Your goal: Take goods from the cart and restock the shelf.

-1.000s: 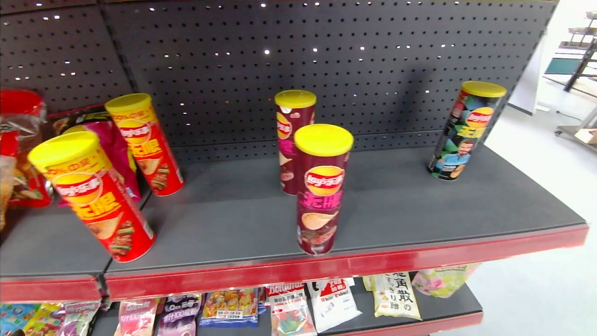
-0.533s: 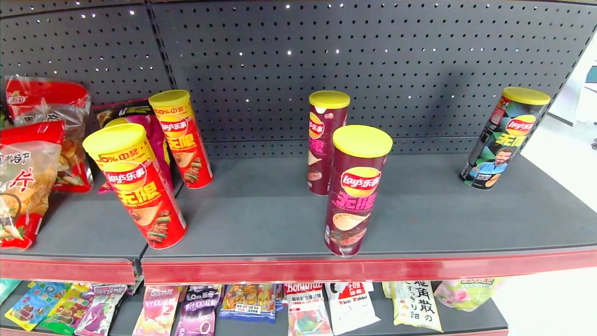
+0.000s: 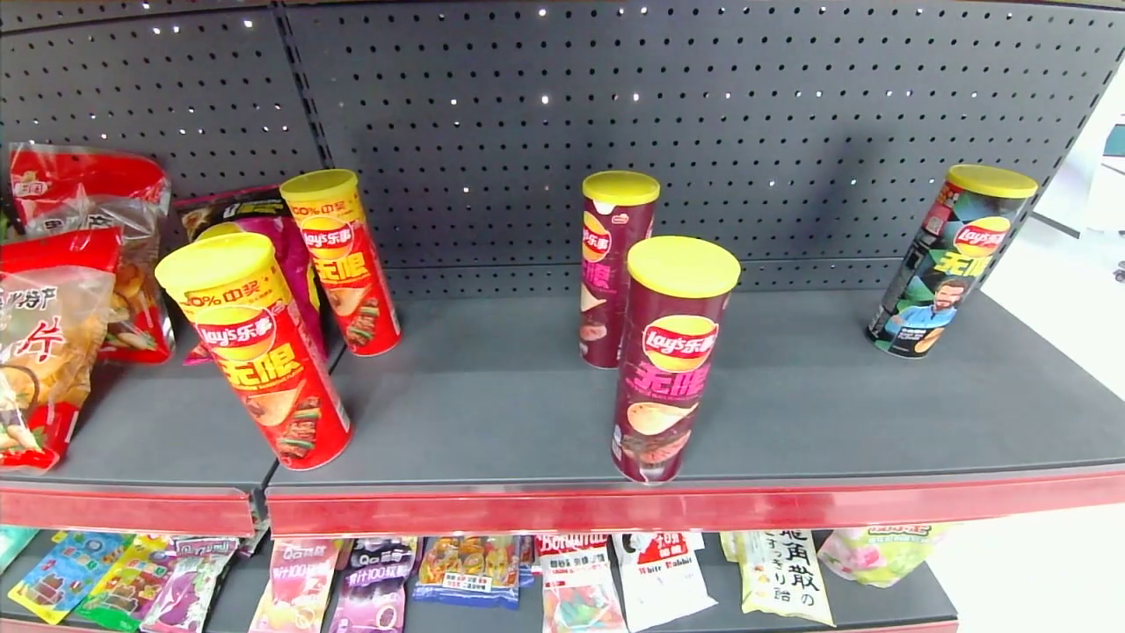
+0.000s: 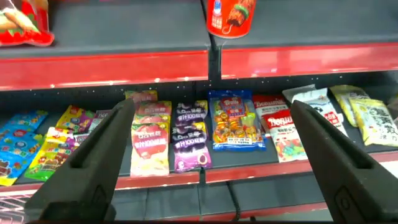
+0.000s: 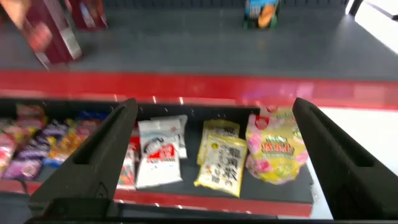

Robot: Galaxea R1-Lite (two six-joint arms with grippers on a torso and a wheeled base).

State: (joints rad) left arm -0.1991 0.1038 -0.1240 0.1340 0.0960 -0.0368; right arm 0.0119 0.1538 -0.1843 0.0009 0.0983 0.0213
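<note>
Five yellow-lidded chip cans stand upright on the grey shelf [image 3: 492, 396]. Two red cans [image 3: 255, 352] [image 3: 338, 259] are at the left, two maroon cans [image 3: 672, 356] [image 3: 613, 264] in the middle, and a dark can [image 3: 949, 259] at the far right. My left gripper [image 4: 212, 106] is open and holds nothing; it faces the lower shelf below a red can [image 4: 230, 17]. My right gripper [image 5: 214, 102] is open too, below the shelf's red front edge [image 5: 199, 84], with a maroon can [image 5: 53, 37] and the dark can [image 5: 261, 14] above it.
Red snack bags [image 3: 61, 290] crowd the shelf's left end. The lower shelf holds a row of flat snack bags [image 3: 562, 580] [image 4: 186, 134] [image 5: 277, 149]. A pegboard wall [image 3: 562, 105] backs the shelf. Bare shelf lies between the maroon cans and the dark can.
The head camera has swung left since one second ago, so the whole picture shifted right. The cans stand where they were.
</note>
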